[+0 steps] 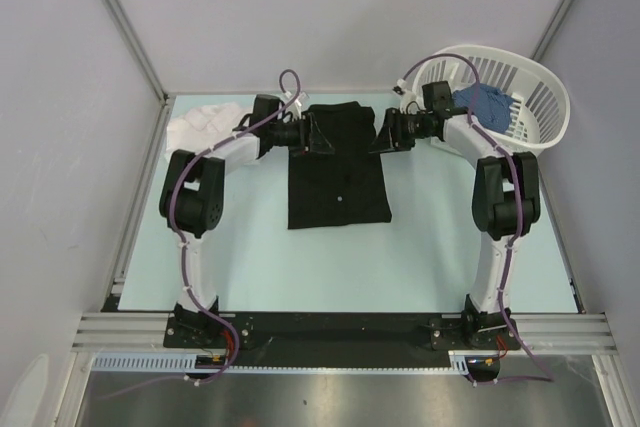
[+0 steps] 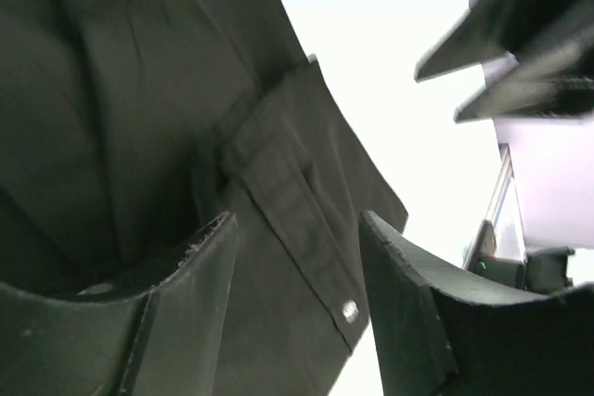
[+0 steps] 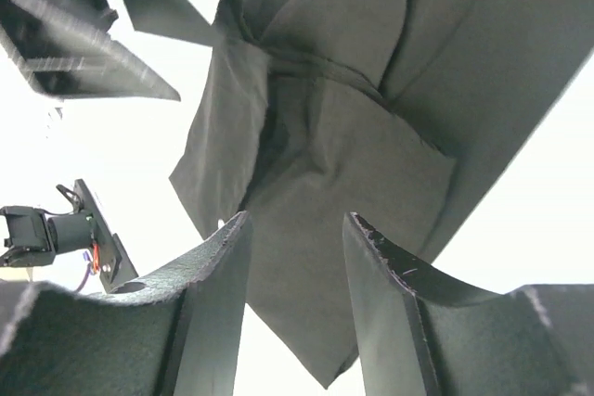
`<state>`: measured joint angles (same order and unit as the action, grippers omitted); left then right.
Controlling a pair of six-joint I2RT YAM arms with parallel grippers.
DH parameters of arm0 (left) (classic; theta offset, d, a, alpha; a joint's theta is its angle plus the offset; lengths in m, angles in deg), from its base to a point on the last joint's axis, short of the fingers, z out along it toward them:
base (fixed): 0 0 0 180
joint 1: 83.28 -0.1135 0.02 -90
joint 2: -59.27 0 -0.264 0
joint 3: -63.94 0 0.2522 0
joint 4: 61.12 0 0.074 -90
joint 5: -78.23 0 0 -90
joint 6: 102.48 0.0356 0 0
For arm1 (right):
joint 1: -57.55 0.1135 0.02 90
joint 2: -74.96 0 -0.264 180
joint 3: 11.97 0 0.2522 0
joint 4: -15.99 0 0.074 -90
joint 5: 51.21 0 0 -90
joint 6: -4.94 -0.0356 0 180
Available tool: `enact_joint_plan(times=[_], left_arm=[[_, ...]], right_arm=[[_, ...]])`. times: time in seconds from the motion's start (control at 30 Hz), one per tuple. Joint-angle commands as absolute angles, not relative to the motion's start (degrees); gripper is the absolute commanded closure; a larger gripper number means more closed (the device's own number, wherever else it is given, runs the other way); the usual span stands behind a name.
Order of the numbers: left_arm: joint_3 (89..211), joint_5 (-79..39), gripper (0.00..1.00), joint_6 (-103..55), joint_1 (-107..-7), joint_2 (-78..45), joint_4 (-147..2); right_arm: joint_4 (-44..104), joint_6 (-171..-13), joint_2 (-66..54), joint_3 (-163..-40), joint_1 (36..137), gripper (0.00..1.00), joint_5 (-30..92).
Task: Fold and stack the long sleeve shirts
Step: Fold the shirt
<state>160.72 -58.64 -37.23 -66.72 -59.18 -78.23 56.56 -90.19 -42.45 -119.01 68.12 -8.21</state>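
Folding looks partway done: black shirt (image 1: pixel 338 165) lies mid-scene on the table (image 1: pixel 450 247) as a narrowed rectangle, left gripper (image 1: pixel 306 135) and right gripper (image 1: pixel 383 134) spread-jawed at its far corners, pinching nothing, while white shirt (image 1: pixel 200 125) sits folded far left, 0 stacked.

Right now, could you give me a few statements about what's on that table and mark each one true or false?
1. The black shirt lies flat on the table. True.
2. The white shirt is crumpled. False: it lies folded at the far left corner.
3. The basket is empty. False: a blue cloth lies in it.
4. Both arms' jaws stand open at the black shirt's far edge. True.
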Motion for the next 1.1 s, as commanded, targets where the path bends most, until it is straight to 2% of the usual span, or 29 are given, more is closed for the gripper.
enact_joint_plan(times=[0.0,0.1,0.2,0.33,0.43,0.5,0.53,0.63,0.7,0.83,0.9,1.07], left_arm=[[168.3,-56.4,0.38,-37.5,-67.2,-63.2,-76.8],[168.1,-57.5,0.3,-33.7,-68.4,-58.6,-77.9],[162.2,-59.0,0.25,-29.5,-69.3,-50.5,-82.0],[145.6,-64.1,0.17,-33.5,-66.9,-40.8,-81.0],[138.4,-66.7,0.13,-38.9,-62.1,-37.7,-75.3],[137.5,-67.3,0.12,-39.0,-60.7,-39.3,-75.0],[136.7,-67.8,0.11,-43.6,-60.1,-40.2,-69.1],[132.3,-69.6,0.06,-56.0,-59.4,-44.7,-55.8],[128.4,-68.1,0.05,-60.2,-59.0,-46.0,-48.5],[123.2,-65.6,0.05,-63.6,-61.2,-51.1,-44.2],[122.9,-64.8,0.05,-60.0,-63.3,-52.3,-49.2],[122.9,-66.9,0.03,-51.6,-65.3,-47.1,-55.7]], right_arm=[[59.1,-88.1,-37.2,-117.7,67.0,0.5,-9.9],[57.9,-89.4,-35.4,-114.7,67.1,0.52,-14.8],[55.7,-91.0,-33.9,-110.2,68.8,0.52,-20.6],[53.8,-93.1,-33.5,-105.4,71.7,0.52,-28.2],[50.1,-97.1,-34.0,-101.4,73.9,0.43,-32.0],[46.9,-98.8,-34.0,-99.0,74.9,0.27,-33.4],[44.2,-100.7,-33.9,-98.2,75.2,0.16,-33.5],[37.2,-107.6,-35.6,-95.2,75.6,0.1,-34.6],[36.7,-108.3,-38.5,-94.0,75.5,0.09,-34.9],[45.3,-99.5,-46.8,-94.5,72.8,0.1,-32.1],[51.1,-91.2,-50.4,-97.3,71.3,0.1,-29.6],[63.7,-81.8,-45.9,-99.6,68.5,0.09,-31.0]])
